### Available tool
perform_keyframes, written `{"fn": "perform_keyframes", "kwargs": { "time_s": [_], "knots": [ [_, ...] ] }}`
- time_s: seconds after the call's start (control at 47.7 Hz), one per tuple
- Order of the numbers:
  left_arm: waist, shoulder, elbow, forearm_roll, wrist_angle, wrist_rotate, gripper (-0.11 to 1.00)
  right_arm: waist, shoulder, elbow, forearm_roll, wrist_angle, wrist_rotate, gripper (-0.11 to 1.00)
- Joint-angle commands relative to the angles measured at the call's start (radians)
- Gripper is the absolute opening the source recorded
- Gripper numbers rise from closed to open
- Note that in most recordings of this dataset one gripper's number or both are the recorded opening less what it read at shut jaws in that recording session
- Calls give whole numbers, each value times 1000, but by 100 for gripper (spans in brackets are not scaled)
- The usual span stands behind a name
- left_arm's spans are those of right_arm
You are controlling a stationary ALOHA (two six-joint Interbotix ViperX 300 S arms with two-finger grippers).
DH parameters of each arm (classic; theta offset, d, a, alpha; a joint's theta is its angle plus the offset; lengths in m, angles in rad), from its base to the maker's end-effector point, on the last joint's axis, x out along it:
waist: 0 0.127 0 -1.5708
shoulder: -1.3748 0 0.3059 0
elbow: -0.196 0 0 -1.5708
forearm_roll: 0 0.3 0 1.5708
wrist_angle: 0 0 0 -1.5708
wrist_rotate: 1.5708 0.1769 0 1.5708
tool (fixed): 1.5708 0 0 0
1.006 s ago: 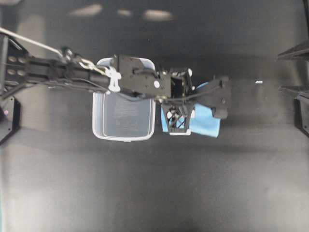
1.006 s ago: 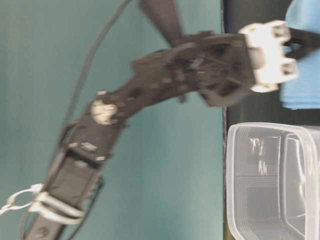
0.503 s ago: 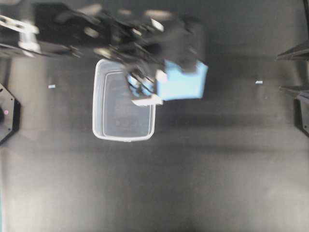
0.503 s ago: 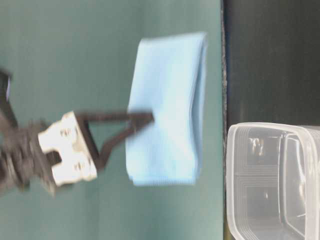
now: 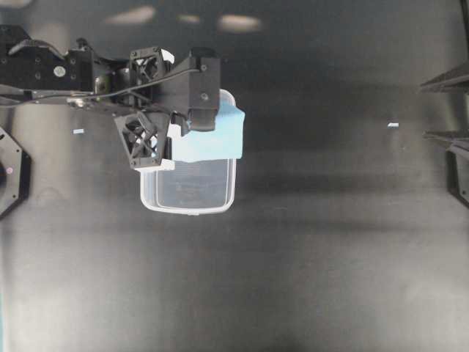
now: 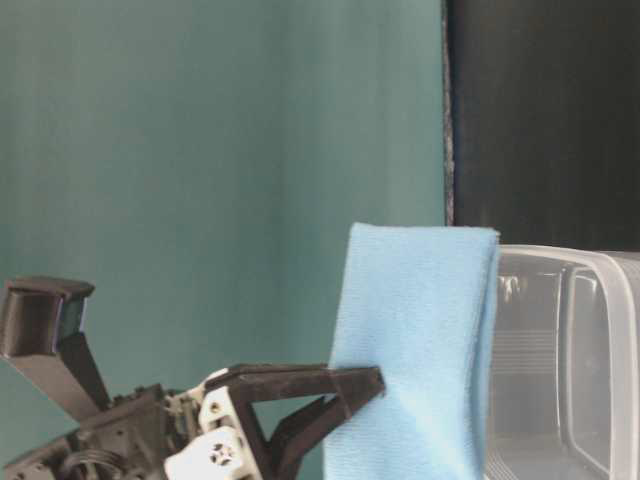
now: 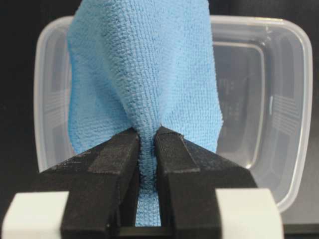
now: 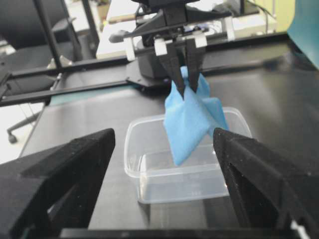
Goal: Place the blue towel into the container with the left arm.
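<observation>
Item 1. Light sky-blue square microfibre towel [image 7: 144,79], fuzzy surface. Location: in the air, hanging above the near-wall part of item 2, not yet inside it. Pinched at a bunched fold, so the free cloth droops to a low corner that points into the tub opening, as the right wrist view shows.

Item 2. Clear, colourless rectangular plastic container [image 5: 220,192] with rounded corners and thick rim. Location: standing on the black table [image 5: 322,249], open side up. Contents: nothing visible inside.

Item 3. Black left hand [image 7: 147,137] with lattice-patterned fingers [image 5: 143,139] and white clips. State: clamped tight on item 1, only a thin wad of cloth between the tips. Position: raised over the tub's edge nearest its own arm, presumably so the cloth clears the rim before lowering.

Item 4. Black right hand [image 8: 162,149], matching build. State: fingers spread wide, holding nothing, well apart from item 2. Judged parked out of the way, since the task belongs to the left arm.

Stage, judged: carry nearly over target; lowering and release remain.
</observation>
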State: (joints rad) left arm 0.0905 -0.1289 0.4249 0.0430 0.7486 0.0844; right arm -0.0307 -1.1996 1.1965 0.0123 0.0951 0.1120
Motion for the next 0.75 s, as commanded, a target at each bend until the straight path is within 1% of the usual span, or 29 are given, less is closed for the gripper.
{"fn": "perform_keyframes", "kwargs": {
  "time_s": [0.0,0.503,0.545,0.629,0.734],
  "knots": [
    [-2,-6,8,3,-25,6,6,-3,11,-8,3,-11,2,77],
    [-2,-2,100,3,-120,-5,7,-3,11,-8,3,-25,2,77],
    [-2,-3,101,2,-121,-5,13,-3,11,-8,3,-25,2,77],
    [-2,-6,103,3,-123,-6,36,-3,11,-8,3,-25,2,77],
    [-12,-14,97,3,-138,-9,69,-3,11,-8,3,-25,2,77]
  ]
}}
